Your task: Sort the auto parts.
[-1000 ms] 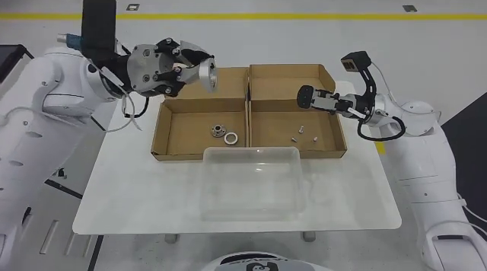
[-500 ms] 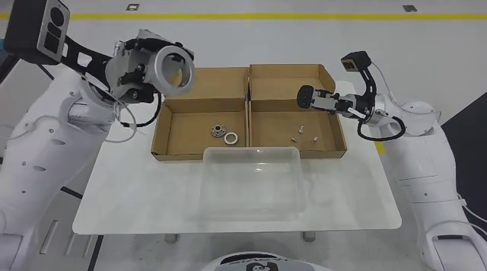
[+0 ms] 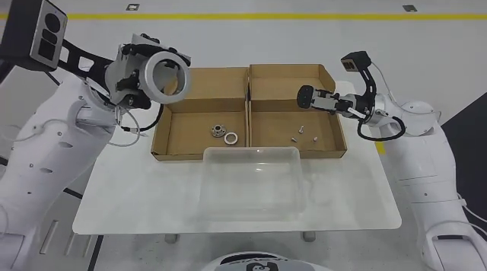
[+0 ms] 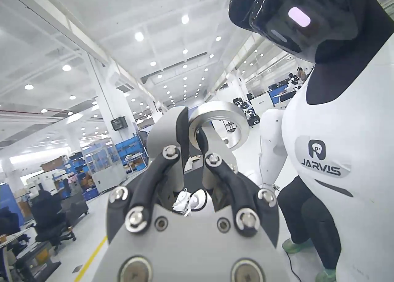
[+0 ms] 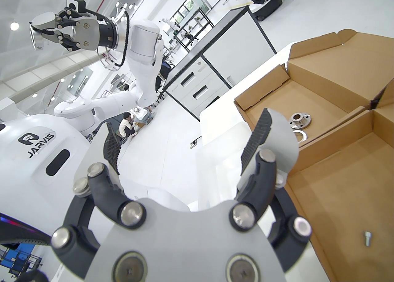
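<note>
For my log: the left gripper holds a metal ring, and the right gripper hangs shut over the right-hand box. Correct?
No: the right gripper is open, not shut. The right wrist view shows its fingers spread with nothing between them. The rest stands: the left gripper holds the metal ring, and the right one hangs over the right-hand box.

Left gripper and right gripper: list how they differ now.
The left gripper is shut on a large metal ring; the right gripper is open and empty. The left gripper is raised high above the left cardboard box's far corner; the right gripper hangs over the right cardboard box. Both share the same two-finger build.
</note>
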`<state>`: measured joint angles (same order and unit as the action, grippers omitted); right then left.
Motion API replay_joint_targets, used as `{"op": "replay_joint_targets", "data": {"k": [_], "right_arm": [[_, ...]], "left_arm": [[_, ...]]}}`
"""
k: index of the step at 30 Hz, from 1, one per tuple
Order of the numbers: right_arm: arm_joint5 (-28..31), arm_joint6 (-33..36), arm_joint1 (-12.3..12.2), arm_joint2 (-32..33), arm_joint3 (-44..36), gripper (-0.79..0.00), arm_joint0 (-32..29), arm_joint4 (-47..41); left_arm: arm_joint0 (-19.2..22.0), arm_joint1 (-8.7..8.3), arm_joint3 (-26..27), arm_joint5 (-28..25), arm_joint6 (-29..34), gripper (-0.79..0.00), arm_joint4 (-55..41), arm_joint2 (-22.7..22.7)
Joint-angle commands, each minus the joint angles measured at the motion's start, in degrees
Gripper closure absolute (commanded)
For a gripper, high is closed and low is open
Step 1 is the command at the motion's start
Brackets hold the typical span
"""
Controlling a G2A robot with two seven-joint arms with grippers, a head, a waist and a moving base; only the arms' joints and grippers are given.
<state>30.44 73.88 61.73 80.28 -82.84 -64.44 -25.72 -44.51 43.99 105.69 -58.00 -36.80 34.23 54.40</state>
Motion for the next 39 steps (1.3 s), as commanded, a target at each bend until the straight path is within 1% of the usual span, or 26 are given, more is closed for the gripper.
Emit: {"op": "replay_joint_targets", "data": {"k": [1, 5, 7, 12, 15, 18, 22, 27, 28, 32, 36, 39], "right_arm": [[0.0, 0.0, 0.0, 0.0, 0.0, -0.785, 0.0, 0.0], [0.0, 0.0, 0.0, 0.0, 0.0, -0.785, 0.0, 0.0], [0.0, 0.0, 0.0, 0.0, 0.0, -0.785, 0.0, 0.0], [0.0, 0.0, 0.0, 0.0, 0.0, -0.785, 0.0, 0.0], [0.0, 0.0, 0.0, 0.0, 0.0, -0.785, 0.0, 0.0], [0.0, 0.0, 0.0, 0.0, 0.0, -0.785, 0.0, 0.0], [0.0, 0.0, 0.0, 0.0, 0.0, -0.785, 0.0, 0.0], [0.0, 0.0, 0.0, 0.0, 0.0, -0.785, 0.0, 0.0], [0.0, 0.0, 0.0, 0.0, 0.0, -0.785, 0.0, 0.0], [0.0, 0.0, 0.0, 0.0, 0.0, -0.785, 0.0, 0.0], [0.0, 0.0, 0.0, 0.0, 0.0, -0.785, 0.0, 0.0], [0.0, 0.0, 0.0, 0.0, 0.0, -0.785, 0.0, 0.0]], "left_arm": [[0.0, 0.0, 0.0, 0.0, 0.0, 0.0, 0.0, 0.0], [-0.1, 0.05, 0.3, 0.2, -0.2, 0.0, -0.4, 0.0], [-1.1, 0.39, 2.0, 1.4, -1.5, 0.0, -4.1, 0.5], [-2.5, 1.55, 4.2, 1.2, -5.0, 0.0, -11.7, 1.6], [-2.7, 2.28, 4.7, 0.0, -4.8, 0.0, -12.6, 2.0], [-2.9, 2.99, 4.8, 0.0, -4.4, 0.0, -12.8, 2.3], [-3.4, 3.66, 4.0, 0.0, -1.9, 0.0, -11.8, 3.0], [-3.4, 3.92, 2.4, 0.0, 5.4, 0.0, -6.1, 4.6], [-3.4, 3.87, 2.2, 0.0, 7.6, 0.0, -4.4, 4.8], [-3.8, 3.76, 2.0, 0.0, 12.2, 0.0, -2.8, 5.2], [-4.3, 3.94, 2.3, 0.0, 12.5, 0.0, -4.5, 5.7], [-5.0, 4.53, 3.1, 0.0, 9.0, 0.0, -8.1, 5.6]]}}
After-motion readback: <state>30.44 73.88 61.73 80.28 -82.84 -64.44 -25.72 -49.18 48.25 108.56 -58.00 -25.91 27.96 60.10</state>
